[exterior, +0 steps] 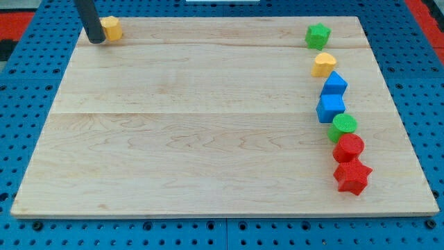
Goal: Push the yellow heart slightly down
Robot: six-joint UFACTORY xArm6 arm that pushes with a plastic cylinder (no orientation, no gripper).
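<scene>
The rod's tip sits at the top left corner of the wooden board, touching or just beside a yellow block of unclear shape on its right; the arm carries no gripper, so it has hold of nothing. The yellow heart lies well apart at the view's right, just below the green star and just above two blue blocks. Below these run a green cylinder, a red cylinder and a red star, closely lined.
</scene>
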